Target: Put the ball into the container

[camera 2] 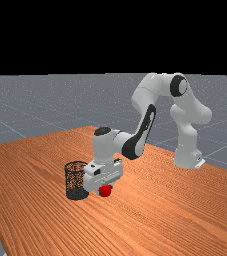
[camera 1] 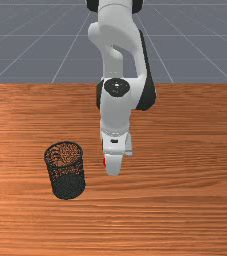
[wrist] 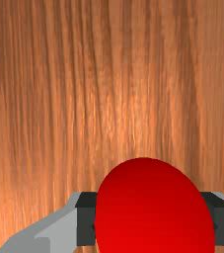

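Closest in the wrist view is the red ball (wrist: pixel 153 212), with a dark pad (wrist: pixel 86 225) touching it on each of two opposite sides, so the tool (camera 2: pixel 105 188) has it gripped. Beneath them lies the orange-brown worktop (camera 1: pixel 185 200), its grain running in long streaks.

The ball is outside the container (camera 1: pixel 67 186), a dark mesh cylinder standing upright with its round mouth open at the top. In the front view, the container is near the tool, toward the front view's left, and a sliver of red peeks out on that same side of the tool.

Farther back, the white and grey arm (camera 2: pixel 145 95) bends up and over to its base (camera 2: pixel 187 155), toward the far view's right.
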{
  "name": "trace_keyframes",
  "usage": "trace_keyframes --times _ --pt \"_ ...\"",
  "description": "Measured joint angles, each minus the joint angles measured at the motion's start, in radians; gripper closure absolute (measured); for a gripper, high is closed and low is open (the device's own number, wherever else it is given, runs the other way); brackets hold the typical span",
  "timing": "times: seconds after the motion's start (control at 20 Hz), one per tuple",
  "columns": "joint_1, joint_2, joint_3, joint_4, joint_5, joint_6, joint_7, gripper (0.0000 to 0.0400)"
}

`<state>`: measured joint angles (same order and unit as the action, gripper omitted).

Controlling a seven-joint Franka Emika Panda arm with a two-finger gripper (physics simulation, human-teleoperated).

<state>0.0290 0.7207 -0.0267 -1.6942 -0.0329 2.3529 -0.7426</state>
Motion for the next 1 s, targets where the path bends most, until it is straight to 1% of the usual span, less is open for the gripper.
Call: trace_keyframes --times 0.1,0.2,0.25,0.3,0.35,0.45,0.5,0.55,0.6,0.65,0.7,0.9,0.95,1.0 --pt "0.0 0.017 0.001 0.029 0.001 -0.025 -0.001 0.0121" --pt "-0.002 0.004 -0.001 -0.01 0.0 0.032 -0.002 0.0121" --pt "-0.003 0.09 -0.001 0.041 -0.001 0.081 0.001 0.0121" --pt "-0.002 0.063 -0.003 0.005 -0.002 0.117 0.003 0.0121" --pt "-0.001 0.035 -0.003 -0.015 -0.003 0.117 0.003 0.0121" --pt "-0.002 -0.005 -0.002 -0.012 -0.002 0.059 0.0 0.0121" --pt "0.01 -0.001 -0.014 0.031 -0.018 -0.026 0.014 0.0121" --pt "-0.002 -0.019 -0.002 0.017 -0.002 -0.016 -0.002 0.0121" --pt "0.011 -0.031 -0.014 0.005 -0.019 -0.022 0.015 0.0121" --pt "0.0 -0.049 -0.003 -0.031 -0.005 0.014 0.001 0.0121" --pt "0.001 -0.058 -0.004 -0.047 -0.005 0.02 0.001 0.0121" --pt "-0.003 -0.092 0.002 -0.054 -0.01 -0.034 -0.03 0.0121" --pt "-0.02 -0.112 0.018 -0.053 0.028 -0.059 -0.038 0.0121" --pt "-0.006 -0.138 0.005 -0.053 -0.01 -0.085 -0.047 0.0121"
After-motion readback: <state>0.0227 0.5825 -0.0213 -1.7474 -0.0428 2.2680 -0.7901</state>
